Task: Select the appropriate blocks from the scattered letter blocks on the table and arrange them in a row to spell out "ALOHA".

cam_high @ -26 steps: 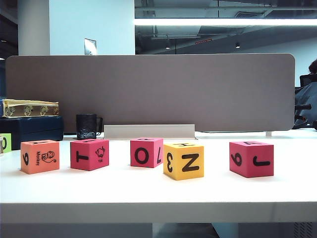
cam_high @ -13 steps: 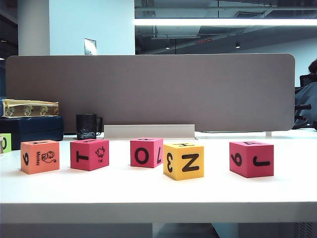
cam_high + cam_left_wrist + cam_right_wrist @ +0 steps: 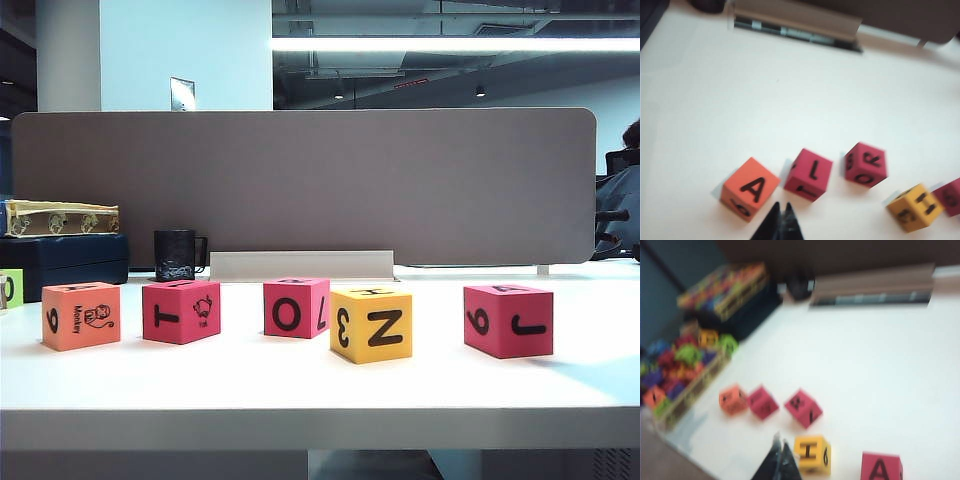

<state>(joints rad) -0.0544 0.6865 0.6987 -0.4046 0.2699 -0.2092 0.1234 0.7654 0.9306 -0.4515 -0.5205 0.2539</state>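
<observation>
The letter blocks (image 3: 300,310) sit in a loose row of 5 across the table (image 3: 300,390): orange at 9 o'clock, yellow near centre, a pink-red one apart at 3 o'clock. The left pincer (image 3: 781,220) and the right pincer (image 3: 779,460) hover above them, both closed, empty.

Left gripper (image 3: 781,216), right gripper (image 3: 779,452): jaws closed.

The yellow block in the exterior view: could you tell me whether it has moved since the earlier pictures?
No. The yellow block sits in the same spot, just right of the pink O block and below the grey strip.
</observation>
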